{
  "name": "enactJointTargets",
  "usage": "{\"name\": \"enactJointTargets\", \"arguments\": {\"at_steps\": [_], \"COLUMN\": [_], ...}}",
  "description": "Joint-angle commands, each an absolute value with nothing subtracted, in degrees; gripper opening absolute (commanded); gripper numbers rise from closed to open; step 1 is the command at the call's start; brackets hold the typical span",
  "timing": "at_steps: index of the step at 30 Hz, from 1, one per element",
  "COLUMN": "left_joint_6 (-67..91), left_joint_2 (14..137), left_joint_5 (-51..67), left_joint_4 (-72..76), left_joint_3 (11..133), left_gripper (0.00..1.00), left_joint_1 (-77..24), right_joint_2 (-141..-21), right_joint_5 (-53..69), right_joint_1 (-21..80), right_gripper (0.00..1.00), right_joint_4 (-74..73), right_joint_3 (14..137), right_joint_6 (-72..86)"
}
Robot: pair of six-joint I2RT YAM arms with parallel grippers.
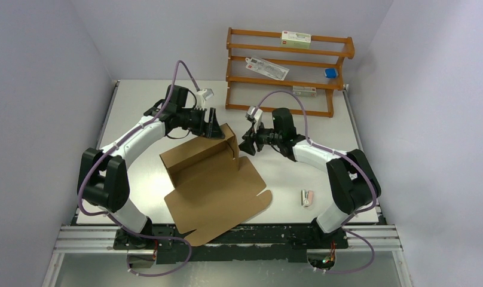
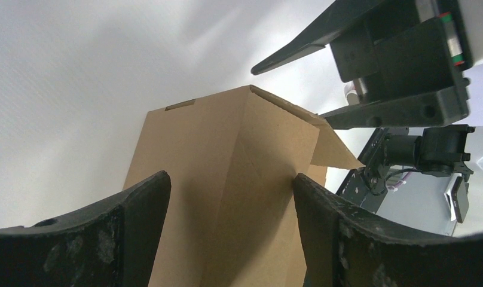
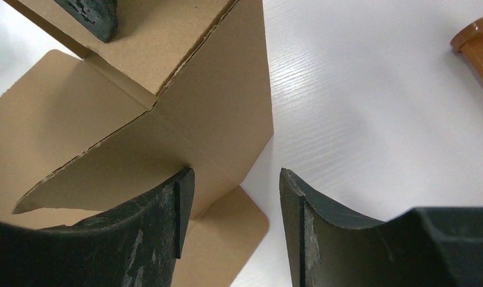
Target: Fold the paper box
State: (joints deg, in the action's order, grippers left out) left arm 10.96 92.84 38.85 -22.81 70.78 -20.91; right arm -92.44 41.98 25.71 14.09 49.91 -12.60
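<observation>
**We flank the paper box (image 1: 218,191)**

It lies half-folded on the tabletop (image 1: 299,173), long axis running left to right, slanting away to the far right; at its far upright wall our left pincer (image 1: 214,126) straddles the edge, wide open; our right pincer (image 1: 248,146) hovers just right, half open, empty.

Left wrist view: the paper box (image 2: 227,197) runs off the bottom edge between the left fingers (image 2: 137,221), whose bases are cropped there too. Right wrist view: the box is cut by the top and left edges; only a corner of the wooden rack (image 3: 481,48) shows at the right. Top view: the packets (image 1: 267,67) on the rack and the small pale object (image 1: 306,198) on the bench (image 1: 287,179) are too small to identify.
</observation>
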Motion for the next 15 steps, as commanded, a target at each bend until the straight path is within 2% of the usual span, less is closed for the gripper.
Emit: {"name": "enactJointTargets", "arguments": {"at_steps": [1, 15], "left_joint_6": [10.67, 11.93], "left_joint_2": [93.82, 94.35], "left_joint_5": [41.1, 46.69], "left_joint_4": [-23.04, -21.01], "left_joint_3": [70.05, 69.19], "left_gripper": [0.78, 0.77], "left_joint_1": [-20.65, -20.83], "right_joint_2": [-93.02, -95.7], "right_joint_5": [41.63, 37.65], "right_joint_1": [27.63, 31.74], "right_gripper": [0.59, 0.63], "right_joint_4": [19.66, 34.7], "right_joint_3": [49.04, 46.28], "right_joint_6": [-16.35, -13.79]}}
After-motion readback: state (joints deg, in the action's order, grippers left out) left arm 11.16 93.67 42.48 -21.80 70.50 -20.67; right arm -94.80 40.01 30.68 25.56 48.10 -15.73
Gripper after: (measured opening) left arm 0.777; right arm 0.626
